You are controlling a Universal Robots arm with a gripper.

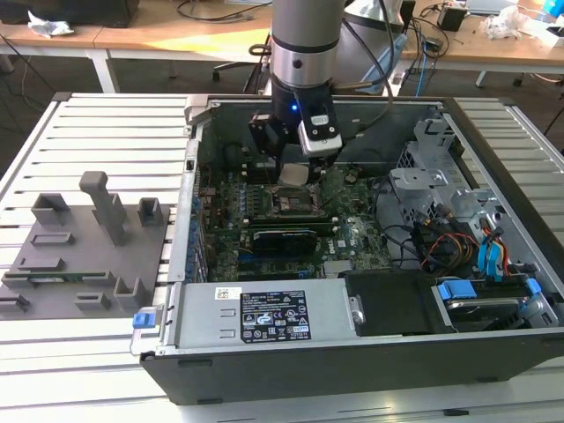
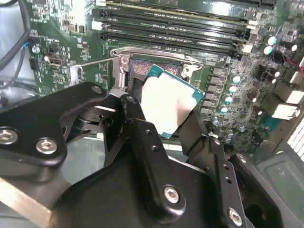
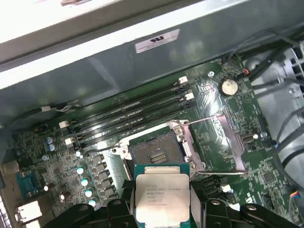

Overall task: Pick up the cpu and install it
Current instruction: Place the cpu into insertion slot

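My gripper [image 1: 294, 173] is shut on the cpu [image 1: 295, 174], a flat square chip with a silver top and a thin green border, held by two opposite edges. In both wrist views the cpu [image 2: 168, 102] [image 3: 161, 195] sits between the black fingers [image 2: 194, 127] [image 3: 124, 199]. It hangs tilted a little above the open motherboard socket [image 3: 156, 153] [image 2: 137, 71] and does not touch it. The socket's metal load plate [image 3: 223, 142] is swung open to one side. In the exterior view the socket [image 1: 295, 205] lies just below the gripper, inside the open computer case [image 1: 370, 361].
Black memory slots [image 3: 128, 116] run alongside the socket. A black expansion card [image 1: 284, 240] sits nearer the case's front wall. Drive cage and cables [image 1: 458, 229] fill the exterior view's right. A grey fixture tray [image 1: 88, 238] lies on the slatted table at the exterior view's left.
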